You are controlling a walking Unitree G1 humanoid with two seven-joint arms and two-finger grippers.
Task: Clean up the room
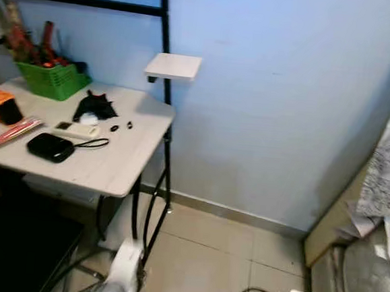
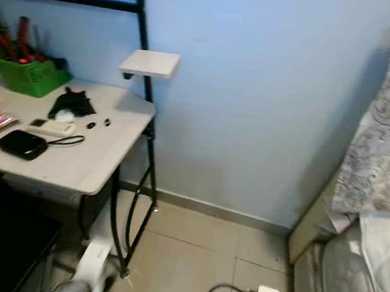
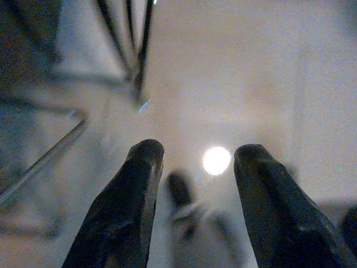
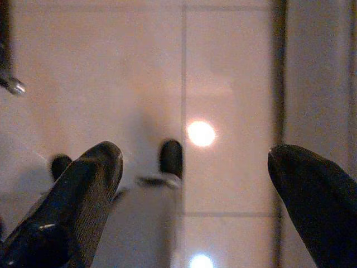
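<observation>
Left eye view: remote [image 1: 76,130] lengthwise along desk [image 1: 112,170].

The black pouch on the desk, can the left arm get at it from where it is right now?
Probably not yet. The left gripper hangs low, open, pointed at the floor tiles, while the black pouch lies on the desk above. Nothing covers the pouch, so raising the arm should suffice.
</observation>
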